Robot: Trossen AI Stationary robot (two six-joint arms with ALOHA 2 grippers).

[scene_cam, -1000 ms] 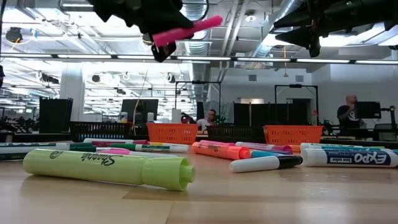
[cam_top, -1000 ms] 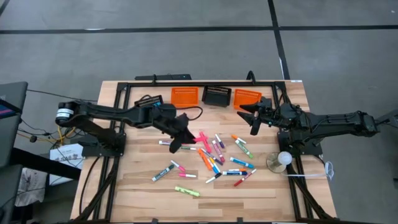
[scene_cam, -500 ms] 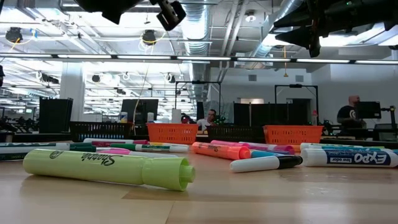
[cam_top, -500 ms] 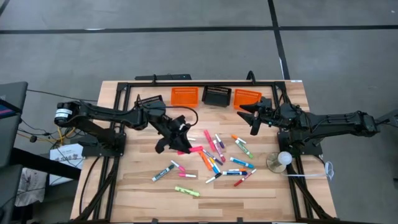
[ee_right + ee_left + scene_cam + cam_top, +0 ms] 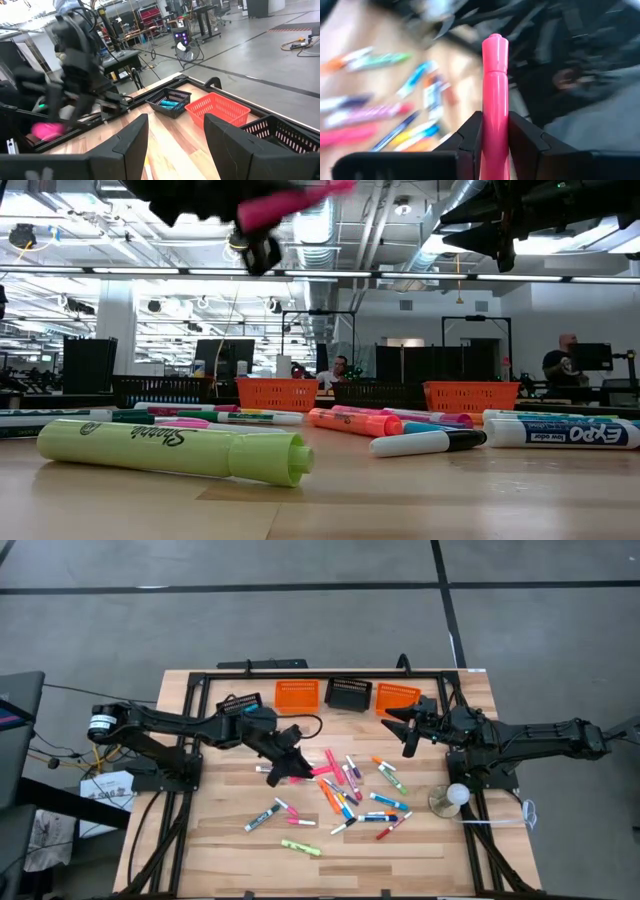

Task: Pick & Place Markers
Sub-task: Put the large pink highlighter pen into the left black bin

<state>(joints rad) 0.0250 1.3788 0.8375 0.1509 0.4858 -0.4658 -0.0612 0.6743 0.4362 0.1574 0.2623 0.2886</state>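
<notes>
The left gripper is raised above the surface, over the far-left part of the marker cluster, its fingers closed tight on a pink marker that stands out past the fingertips. In the low view the same pink marker shows high above the surface, tilted. The remaining markers lie scattered across the middle of the surface; a yellow-green marker rests apart on the near side of the cluster. The right gripper waits to the far right of the cluster, just in front of the orange basket, its fingers spread apart and holding nothing.
</notes>
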